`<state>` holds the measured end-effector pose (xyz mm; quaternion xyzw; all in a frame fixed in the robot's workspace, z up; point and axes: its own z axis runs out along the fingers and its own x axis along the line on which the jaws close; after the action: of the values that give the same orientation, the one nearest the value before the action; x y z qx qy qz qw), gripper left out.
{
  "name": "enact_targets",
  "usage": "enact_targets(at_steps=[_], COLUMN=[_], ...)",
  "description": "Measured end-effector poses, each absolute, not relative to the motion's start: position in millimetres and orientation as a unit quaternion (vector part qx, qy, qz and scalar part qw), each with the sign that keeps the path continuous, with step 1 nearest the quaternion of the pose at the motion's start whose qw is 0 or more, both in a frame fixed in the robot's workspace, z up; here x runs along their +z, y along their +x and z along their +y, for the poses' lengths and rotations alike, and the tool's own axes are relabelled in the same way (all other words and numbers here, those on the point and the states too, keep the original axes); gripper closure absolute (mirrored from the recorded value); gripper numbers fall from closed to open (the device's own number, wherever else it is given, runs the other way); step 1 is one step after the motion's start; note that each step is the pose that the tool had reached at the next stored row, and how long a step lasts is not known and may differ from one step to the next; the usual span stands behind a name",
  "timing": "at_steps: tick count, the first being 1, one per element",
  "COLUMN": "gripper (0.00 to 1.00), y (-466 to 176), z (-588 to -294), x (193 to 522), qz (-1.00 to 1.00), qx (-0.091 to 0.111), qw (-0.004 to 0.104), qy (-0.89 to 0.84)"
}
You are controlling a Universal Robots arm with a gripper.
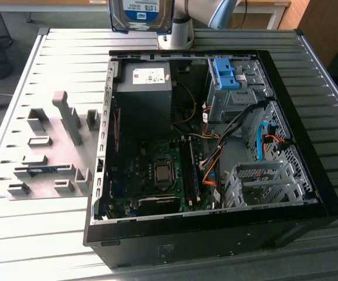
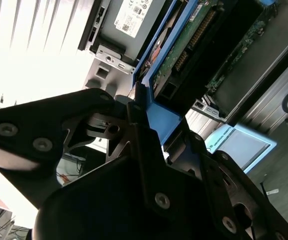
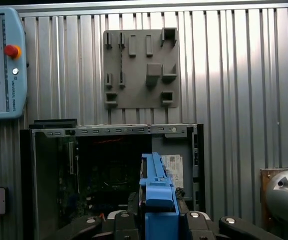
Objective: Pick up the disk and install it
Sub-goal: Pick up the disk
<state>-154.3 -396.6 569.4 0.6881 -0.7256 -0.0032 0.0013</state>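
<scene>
Pickup is complete: the fingers point(image 2: 139, 145) are clamped on the blue carrier frame of the disk point(image 1: 140, 13), which hangs clear above the worktop point(image 1: 51, 52). Installation is not yet done. The open computer case point(image 1: 309, 175) lies below the fingers. Its drive cage point(image 1: 239, 96), further right, carries a bare blue bracket point(image 1: 226, 73).

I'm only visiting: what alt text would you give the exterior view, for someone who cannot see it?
The disk hangs at the picture's top edge, beside the robot arm, beyond an open computer case lying flat on a ribbed metal table. A grey parts holder lies at the exterior view's left.
</scene>
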Motion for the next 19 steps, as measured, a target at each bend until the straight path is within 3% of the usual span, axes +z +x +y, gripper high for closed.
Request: enact_targets(at_steps=[15,19], gripper=[0.63,0.63], y=[-136.8,-136.7], z=[-405.0,-406.9], x=[568.4,568.3], qz=[-0.726,-0.725], qx=[-0.005,-0.023], qw=[0.000,-0.018], qy=[0.688,0.688])
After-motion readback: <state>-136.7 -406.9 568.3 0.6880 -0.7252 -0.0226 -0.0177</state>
